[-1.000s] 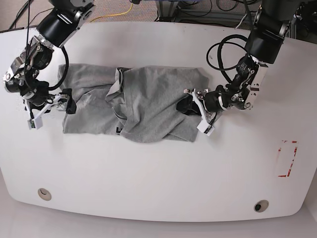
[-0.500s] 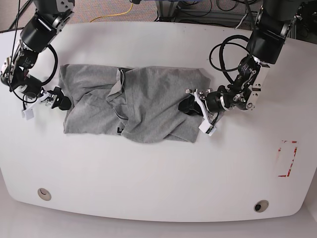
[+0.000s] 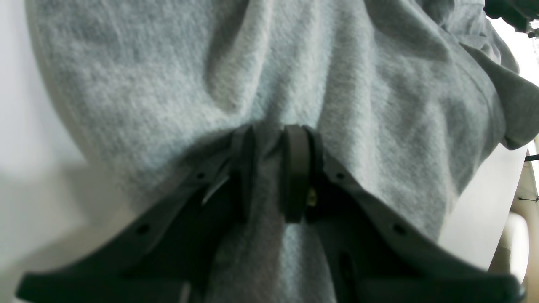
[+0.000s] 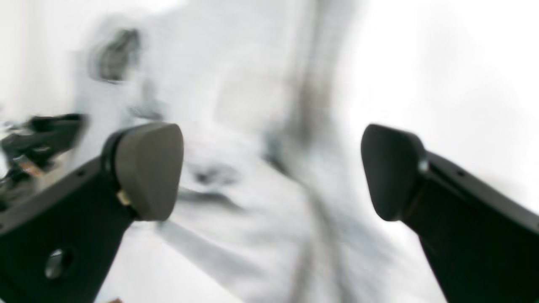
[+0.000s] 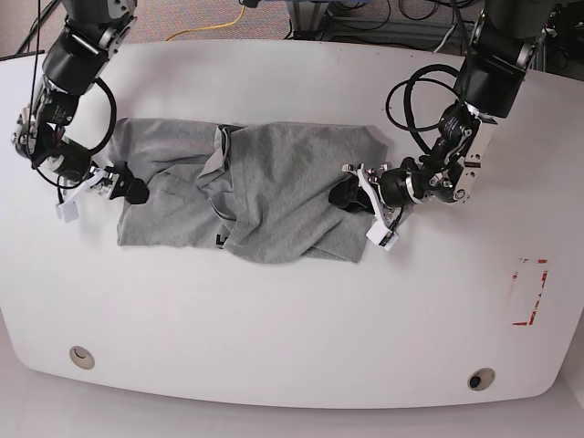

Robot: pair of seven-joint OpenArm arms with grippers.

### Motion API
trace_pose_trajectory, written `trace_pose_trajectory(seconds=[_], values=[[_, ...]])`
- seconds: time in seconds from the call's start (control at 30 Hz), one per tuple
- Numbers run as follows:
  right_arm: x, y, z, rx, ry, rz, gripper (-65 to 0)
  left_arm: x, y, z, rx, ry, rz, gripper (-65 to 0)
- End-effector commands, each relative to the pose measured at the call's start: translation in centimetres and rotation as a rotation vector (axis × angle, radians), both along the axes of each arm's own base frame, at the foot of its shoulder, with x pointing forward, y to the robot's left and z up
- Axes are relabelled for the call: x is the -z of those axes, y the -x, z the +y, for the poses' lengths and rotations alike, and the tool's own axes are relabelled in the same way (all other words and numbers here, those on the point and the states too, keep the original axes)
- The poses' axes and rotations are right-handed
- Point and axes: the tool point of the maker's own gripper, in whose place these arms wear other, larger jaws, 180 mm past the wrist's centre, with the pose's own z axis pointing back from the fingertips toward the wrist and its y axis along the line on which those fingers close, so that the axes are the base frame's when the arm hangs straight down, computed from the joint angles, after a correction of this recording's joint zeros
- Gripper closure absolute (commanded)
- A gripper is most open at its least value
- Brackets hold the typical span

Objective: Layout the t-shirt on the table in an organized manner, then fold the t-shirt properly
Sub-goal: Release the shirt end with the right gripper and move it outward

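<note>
The t-shirt [image 5: 255, 196] lies rumpled across the table [image 5: 292, 319]. The left gripper [image 3: 269, 176] pinches a fold of its grey cloth at one edge; the right gripper [image 5: 100, 187] stands spread wide, empty, just beside the opposite edge.

Base view: overhead, looking straight down on the whole desk [image 5: 292, 310], both arms in frame. Left wrist view: sits just behind the left tool [image 3: 269, 176], very close to the t-shirt [image 3: 269, 67], which also lies mid-desk in the base view. Right wrist view: behind the right tool [image 4: 271, 170]; blurred, apparently facing cloth and desk.
</note>
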Motion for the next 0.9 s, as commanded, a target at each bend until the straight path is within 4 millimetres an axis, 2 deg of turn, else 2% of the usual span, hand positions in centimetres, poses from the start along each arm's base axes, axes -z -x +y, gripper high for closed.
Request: trace_pose_trajectory(seconds=[0.0,0.23,0.33,0.53,0.7,0.73,0.8,0.87], values=[[0.4,-0.1,1.5,-0.045,-0.003,0.018,-65.0,1.6,0.4,2.0,0.000,-0.120,0.039,-11.5],[1.4,-0.2,5.1,-0.067,-0.072,0.021,-65.0,1.6,0.4,2.0,0.001,-0.121,0.040,-11.5],[1.5,-0.2,5.8,-0.070,-0.087,0.021,-65.0,1.6,0.4,2.0,0.001,-0.121,0.040,-11.5],[1.5,-0.2,5.8,-0.070,-0.088,0.021,-64.0,1.6,0.4,2.0,0.001,-0.120,0.040,-11.5],[1.5,-0.1,5.6,-0.069,-0.082,0.022,-33.8,1.6,0.5,1.9,0.003,-0.119,0.041,-11.5],[1.5,-0.1,5.5,-0.069,-0.081,0.022,-25.5,1.6,0.5,1.9,0.003,-0.119,0.041,-11.5],[1.5,-0.2,5.4,-0.069,-0.078,0.021,-13.0,1.6,0.5,1.9,0.003,-0.119,0.041,-11.5],[1.2,-0.2,4.8,-0.071,-0.061,0.019,-3.2,1.6,0.5,1.8,0.003,-0.117,0.041,-11.5]])
